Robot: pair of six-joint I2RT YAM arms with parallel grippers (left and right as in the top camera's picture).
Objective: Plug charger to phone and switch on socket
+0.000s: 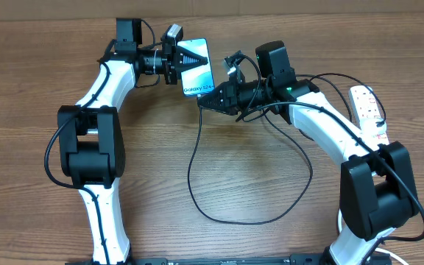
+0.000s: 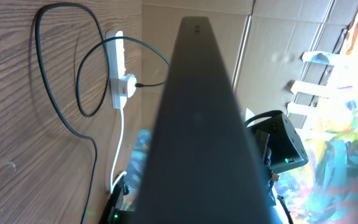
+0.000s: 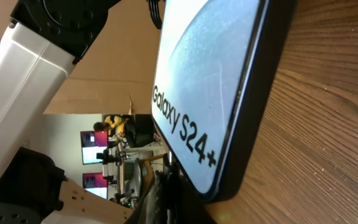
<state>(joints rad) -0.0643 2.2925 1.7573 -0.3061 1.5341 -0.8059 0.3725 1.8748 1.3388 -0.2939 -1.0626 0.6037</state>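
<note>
Left tool: pressed together on the phone, gripping it at one long edge, as I read it from overhead.
Right tool: pinched shut at the end of the charger. I see the black cable run straight into its tip. The plug tip itself is hidden from me.
Phone: held above the far centre of the tabletop, between the two tools. The screen faces up and is lit light blue, with the "Galaxy S24+" text at the end nearest the right tool.
Phone in my left wrist view: a dark slab seen edge-on, filling the middle of the picture.
Phone in my right wrist view: very close, with its lower corner clear of the wood. It does not touch.
Gap between plug and phone: the right tool's tip sits just beside the phone's bottom edge. I cannot tell whether the plug is in the port.
Charger run: from the right tool it drops toward me in a wide loop over the tabletop, then runs back under the right arm toward the socket.
Socket: a white strip lying at the far right edge, well apart from the phone.
Socket detail, left wrist view: a white plug block with a red mark sits on the strip and a black lead leaves it.
Switch position: too small for me to tell.
</note>
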